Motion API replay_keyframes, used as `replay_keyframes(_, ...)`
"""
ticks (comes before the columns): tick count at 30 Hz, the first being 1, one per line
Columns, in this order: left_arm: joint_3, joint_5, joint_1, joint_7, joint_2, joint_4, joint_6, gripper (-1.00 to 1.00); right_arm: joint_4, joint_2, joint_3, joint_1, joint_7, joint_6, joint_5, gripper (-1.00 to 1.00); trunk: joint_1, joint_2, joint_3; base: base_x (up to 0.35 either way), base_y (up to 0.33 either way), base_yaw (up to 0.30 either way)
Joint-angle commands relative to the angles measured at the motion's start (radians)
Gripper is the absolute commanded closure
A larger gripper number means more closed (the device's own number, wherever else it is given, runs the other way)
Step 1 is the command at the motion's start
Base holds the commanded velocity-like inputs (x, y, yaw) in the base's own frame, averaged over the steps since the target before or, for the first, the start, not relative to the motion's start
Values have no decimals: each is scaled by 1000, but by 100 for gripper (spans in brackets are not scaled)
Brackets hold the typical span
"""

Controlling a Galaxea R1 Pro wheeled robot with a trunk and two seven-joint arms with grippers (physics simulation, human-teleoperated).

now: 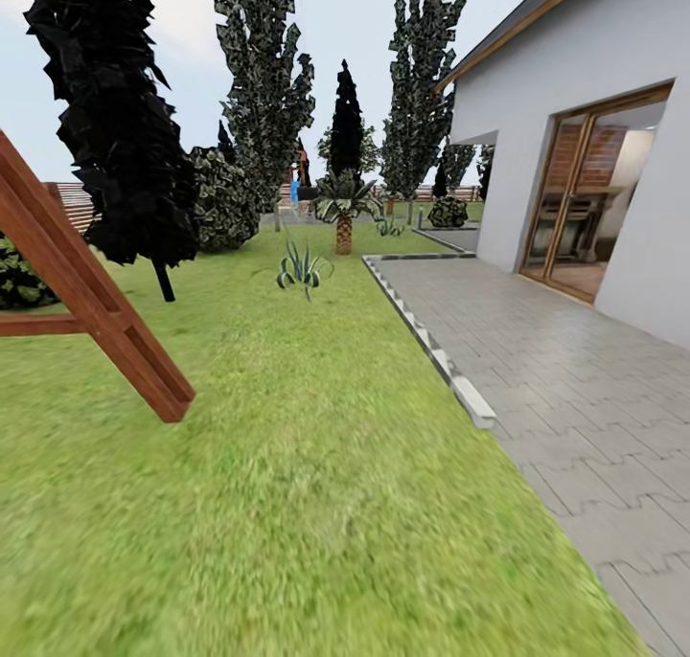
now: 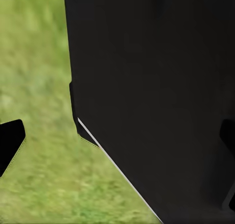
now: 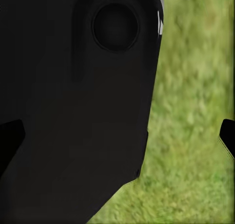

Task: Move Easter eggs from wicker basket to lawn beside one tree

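Observation:
The lawn [image 1: 316, 475] stretches ahead of me, green and mottled. A tree [image 1: 115, 111] with a near-black blocky crown and a thin leaning trunk [image 1: 165, 279] stands on it at the left. The Easter eggs and the wicker basket are out of view. In the left wrist view my left gripper [image 2: 117, 145] is open, its dark fingertips [image 2: 10, 145] far apart, with a black part of my own body and grass [image 2: 44, 185] behind. In the right wrist view my right gripper [image 3: 117, 138] is open too, fingertips [image 3: 227, 136] at the edges, with nothing held.
A slanted brown wooden frame [image 1: 96, 303] stands on the grass at the near left. Farther on are a striped agave [image 1: 304, 269] and a short palm [image 1: 343, 212]. A stone kerb [image 1: 431, 341] borders a paved terrace [image 1: 575, 379] beside the house with its glass door [image 1: 585, 197].

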Motion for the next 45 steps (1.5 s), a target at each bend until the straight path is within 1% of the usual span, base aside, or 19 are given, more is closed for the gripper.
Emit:
replay_keyframes(1, 1, 0, 0, -3, 0, 0, 1, -100, 2, 0, 0, -1, 2, 0, 8, -100, 1, 0, -1, 334, 0, 0)
replay_keyframes(10, 1, 0, 0, -4, 1, 0, 1, -100, 2, 0, 0, -1, 2, 0, 8, -100, 1, 0, -1, 333, 65, 0)
replay_keyframes(45, 1, 0, 0, -5, 1, 0, 1, -100, 2, 0, 0, -1, 2, 0, 8, -100, 1, 0, -1, 333, 134, 0)
